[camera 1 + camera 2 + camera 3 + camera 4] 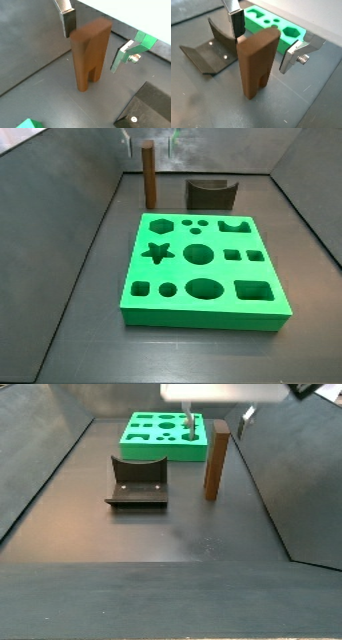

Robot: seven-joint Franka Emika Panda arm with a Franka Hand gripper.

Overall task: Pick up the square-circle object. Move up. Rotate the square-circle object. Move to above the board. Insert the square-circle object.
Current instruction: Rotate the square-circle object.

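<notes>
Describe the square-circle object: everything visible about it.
The square-circle object is a tall, narrow brown slab, wood-like, with a rounded top and a notch at its lower end forming two short prongs. It stands upright on the dark floor, apart from the board. The open pincer straddles its top, fingers not visibly touching.

A brown square-circle object (256,62) stands between the silver pincer (264,45) plates, near a bright green board (203,269), a dark fixture (138,481) and a dark grey surface (160,534).
</notes>
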